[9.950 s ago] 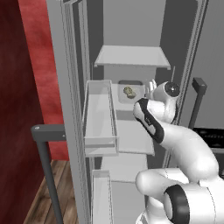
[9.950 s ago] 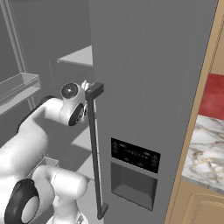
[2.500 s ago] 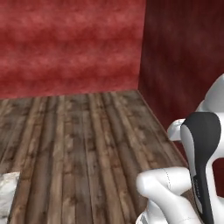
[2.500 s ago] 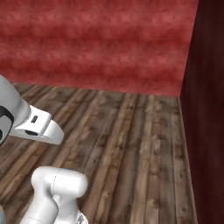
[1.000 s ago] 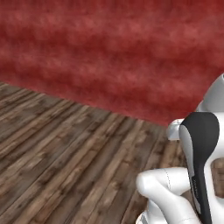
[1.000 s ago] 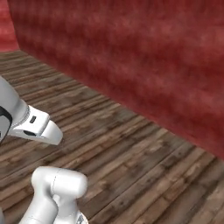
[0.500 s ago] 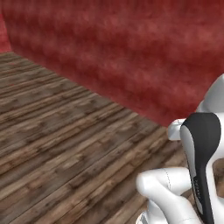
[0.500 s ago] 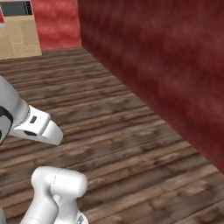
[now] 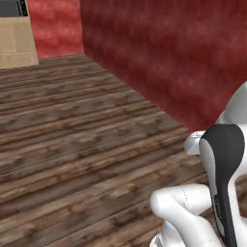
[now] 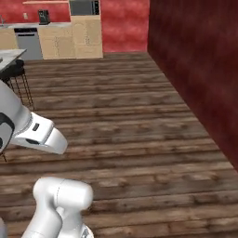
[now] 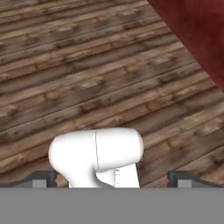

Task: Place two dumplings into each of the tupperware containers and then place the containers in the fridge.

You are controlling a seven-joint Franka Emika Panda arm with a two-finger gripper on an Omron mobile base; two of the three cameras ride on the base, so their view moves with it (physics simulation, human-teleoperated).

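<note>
1. Your gripper [image 11: 112, 178] is pointed down at bare wooden floor [image 11: 87, 78]; its two dark fingertips [image 11: 41, 178] sit far apart at the bottom of the hand view, so the jaws stand wide open with nothing between them.
2. In the left base view you see the arm [image 9: 217, 193] folded low at the lower right, over dark plank flooring [image 9: 72, 144] that runs up to a deep red wall [image 9: 169, 58].
3. In the right base view the same red wall [image 10: 195, 65] lines the right side, and the planks [image 10: 121, 125] stretch away to the far end of the room.
4. At that far end you have pale wooden cabinets [image 10: 69, 42] with a grey appliance front [image 10: 29, 44] set among them — and a dark stool [image 10: 16, 79] at the left edge.
5. I cannot tell you where the dumplings, the containers or the fridge are from these frames.
</note>
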